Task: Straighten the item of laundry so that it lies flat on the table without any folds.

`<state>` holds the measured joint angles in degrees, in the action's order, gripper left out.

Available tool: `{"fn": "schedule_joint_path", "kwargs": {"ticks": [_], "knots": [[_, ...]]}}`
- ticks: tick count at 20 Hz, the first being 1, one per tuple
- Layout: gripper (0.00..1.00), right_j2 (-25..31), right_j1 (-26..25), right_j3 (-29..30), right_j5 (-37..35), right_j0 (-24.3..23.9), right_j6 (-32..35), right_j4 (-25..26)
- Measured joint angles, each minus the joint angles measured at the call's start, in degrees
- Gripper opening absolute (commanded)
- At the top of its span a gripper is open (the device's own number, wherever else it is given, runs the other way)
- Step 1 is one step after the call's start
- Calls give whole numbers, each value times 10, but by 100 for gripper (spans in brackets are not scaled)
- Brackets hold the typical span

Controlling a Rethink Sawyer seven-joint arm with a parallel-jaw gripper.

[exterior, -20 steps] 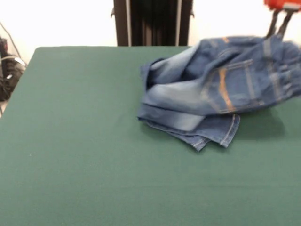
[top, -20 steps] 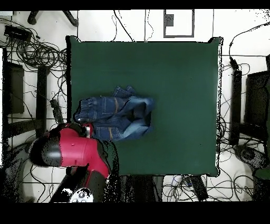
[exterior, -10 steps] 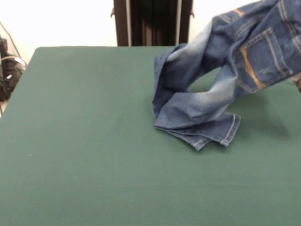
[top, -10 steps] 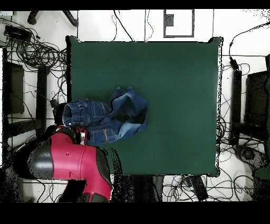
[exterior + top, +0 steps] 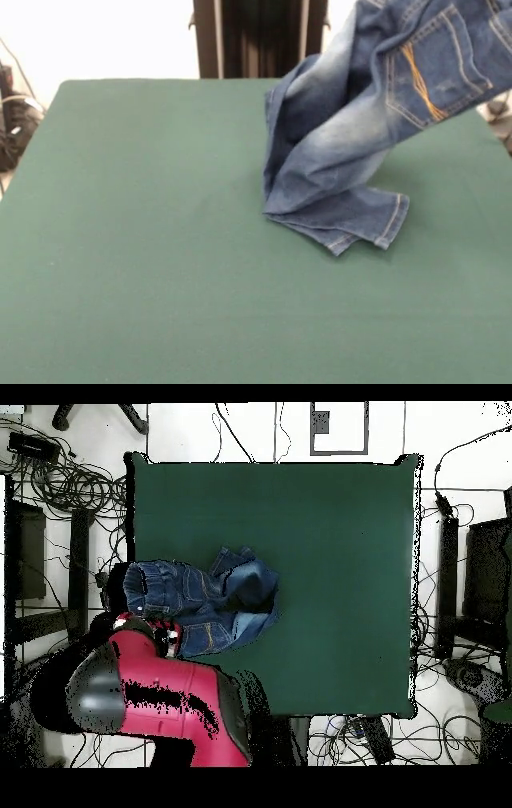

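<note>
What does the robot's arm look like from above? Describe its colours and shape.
The arm is bulky and rounded, with glossy red shells. A grey-black rounded cap sits at one end, and black sections show beside the red. The gripper itself is partly visible.

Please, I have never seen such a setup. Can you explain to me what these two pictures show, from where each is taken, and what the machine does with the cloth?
Both pictures show one moment. One camera faces the green table from the front; the other looks straight down. The red and black shape in the overhead picture is a robot arm. The cloth is a pair of blue jeans. Their upper part, with an orange-stitched pocket, is lifted into the air toward the table's edge, while the leg ends rest crumpled on the table. The arm seems to hold them up, and its claw is partly visible in the overhead picture.
</note>
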<state>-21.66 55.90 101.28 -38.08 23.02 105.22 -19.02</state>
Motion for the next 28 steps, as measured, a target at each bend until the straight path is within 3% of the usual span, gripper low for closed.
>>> {"fn": "schedule_joint_path", "kwargs": {"ticks": [4, 13, 20, 28], "knots": [[0, 0, 12, -6, -12, -23, 0, 0], [0, 32, 12, -42, -17, -170, 0, 19], [0, 96, -12, -69, -16, -301, -3, 71], [0, 167, -31, -69, 7, -385, -3, 117]]}}
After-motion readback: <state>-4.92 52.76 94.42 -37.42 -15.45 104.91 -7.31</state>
